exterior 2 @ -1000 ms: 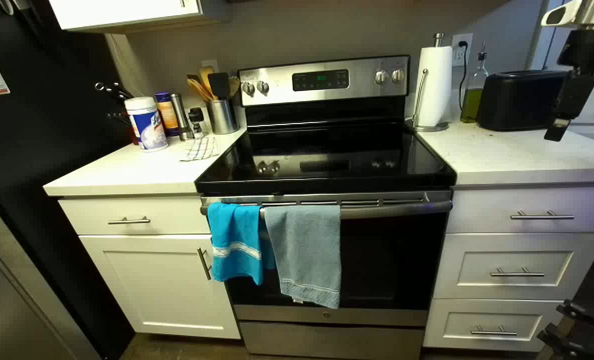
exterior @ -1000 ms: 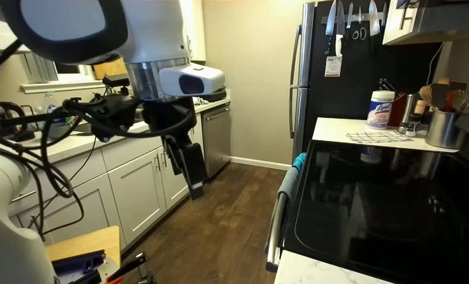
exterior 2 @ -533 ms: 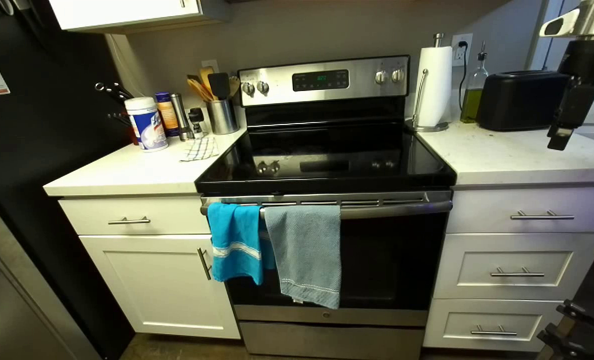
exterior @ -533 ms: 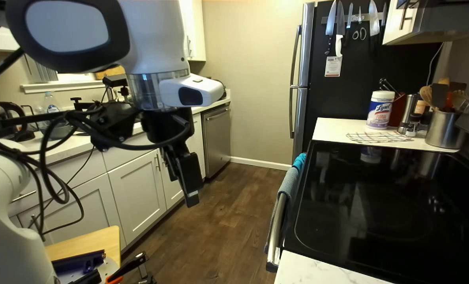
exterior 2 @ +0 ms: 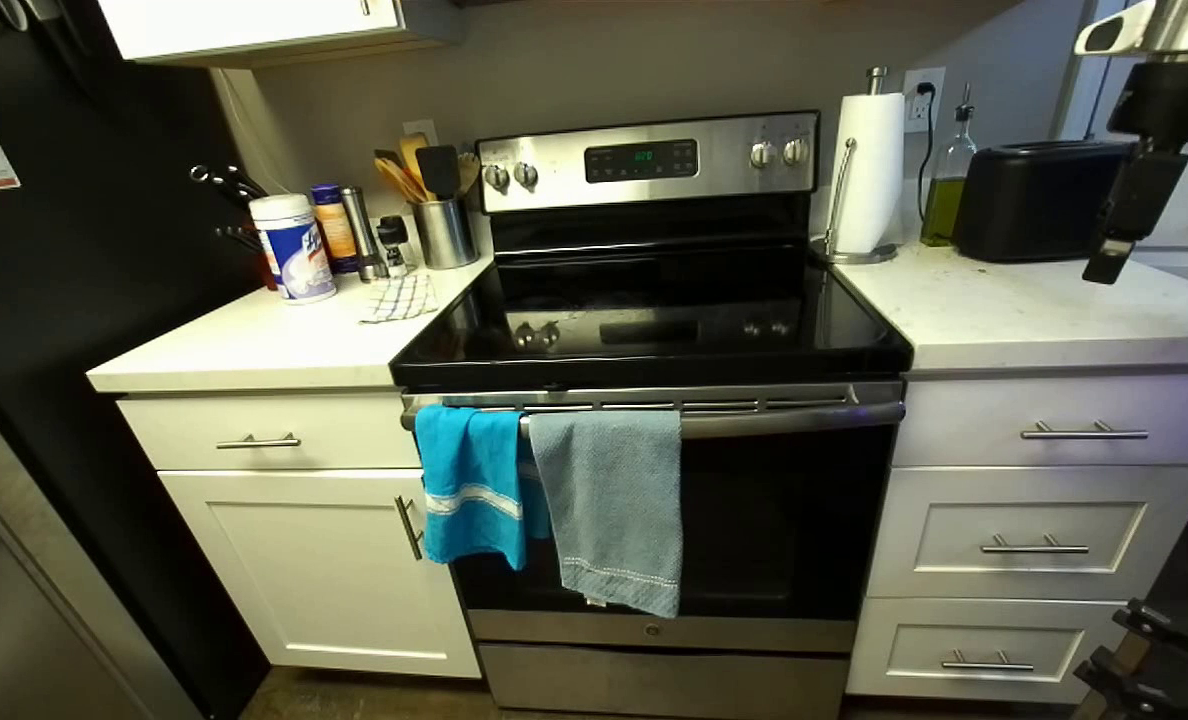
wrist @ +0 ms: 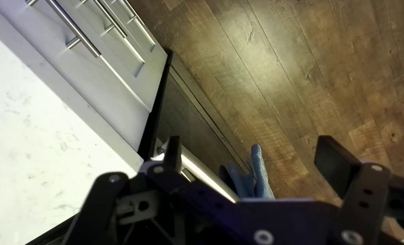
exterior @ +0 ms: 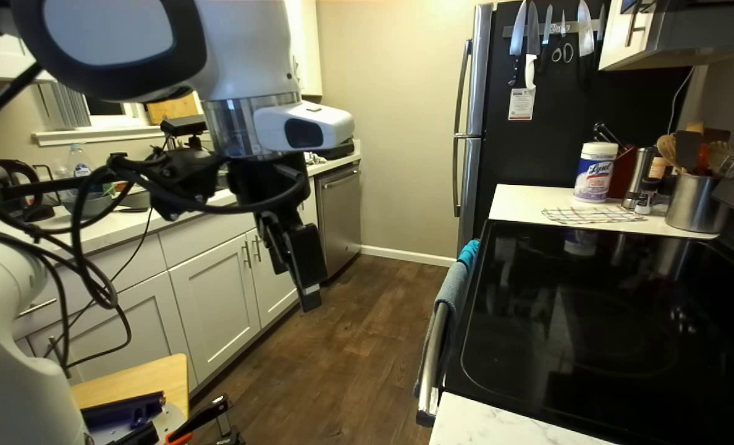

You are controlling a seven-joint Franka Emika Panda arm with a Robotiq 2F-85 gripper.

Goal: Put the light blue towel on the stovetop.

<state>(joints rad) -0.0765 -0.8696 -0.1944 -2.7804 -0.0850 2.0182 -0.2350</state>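
A pale grey-blue towel point(exterior 2: 609, 510), the light blue towel, hangs over the oven handle point(exterior 2: 794, 424) beside a bright turquoise towel point(exterior 2: 469, 485) with a white stripe. The black stovetop point(exterior 2: 644, 285) is bare and also shows in an exterior view point(exterior: 565, 327). My gripper point(exterior: 305, 296) hangs over the floor, to the side of the oven front, apart from both towels; it also shows in an exterior view point(exterior 2: 1109, 262). In the wrist view my gripper point(wrist: 251, 153) is open and empty. The light blue towel point(wrist: 261, 173) appears beyond the gap between its fingers, its upper part hidden by the gripper body.
A white counter point(wrist: 35, 136) lies beside the oven, with drawer handles point(wrist: 74, 29) below it. A paper towel roll point(exterior 2: 869, 175) and black toaster point(exterior 2: 1044, 200) stand on it. A Lysol tub point(exterior: 594, 173) and utensil holder point(exterior: 694, 201) stand past the stovetop.
My gripper dipped slightly by half a second ago and has risen again to about its height of one second ago, slightly closer to the stove. The towels have not moved.
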